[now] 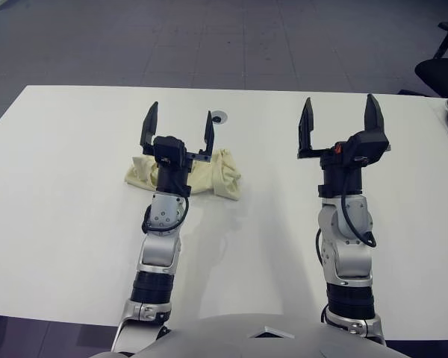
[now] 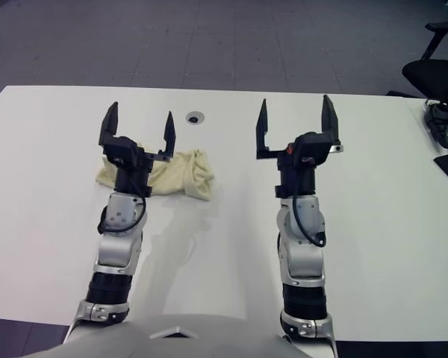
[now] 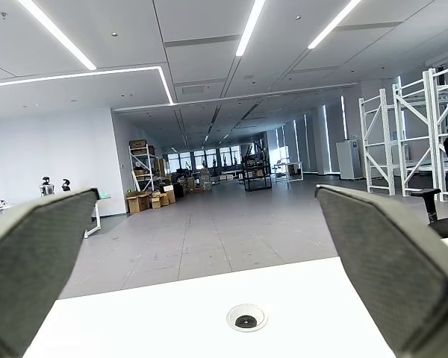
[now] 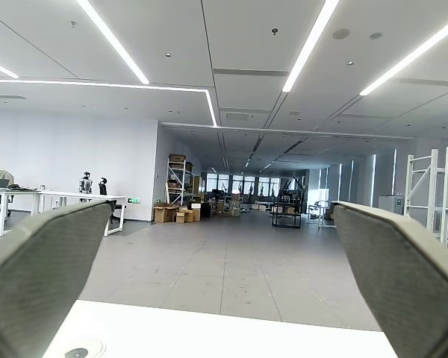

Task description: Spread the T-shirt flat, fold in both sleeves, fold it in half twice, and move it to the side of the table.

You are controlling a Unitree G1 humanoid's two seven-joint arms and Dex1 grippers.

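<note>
A pale yellow T-shirt [image 1: 220,175] lies crumpled in a small heap on the white table [image 1: 60,186], left of centre. My left gripper [image 1: 177,129] is raised above the heap, open, with nothing between its fingers; the arm hides the middle of the cloth. My right gripper [image 1: 341,123] stands open and empty over bare table well to the right of the shirt. In the left wrist view the two grey fingers [image 3: 392,253] frame the table's far edge. Both grey fingers [image 4: 403,261] show spread apart in the right wrist view as well.
A round cable grommet [image 1: 219,116] sits in the table just beyond the shirt. A black office chair [image 1: 442,71] stands past the table's far right corner, and dark cables [image 2: 440,119] lie at the right edge. Grey floor lies beyond.
</note>
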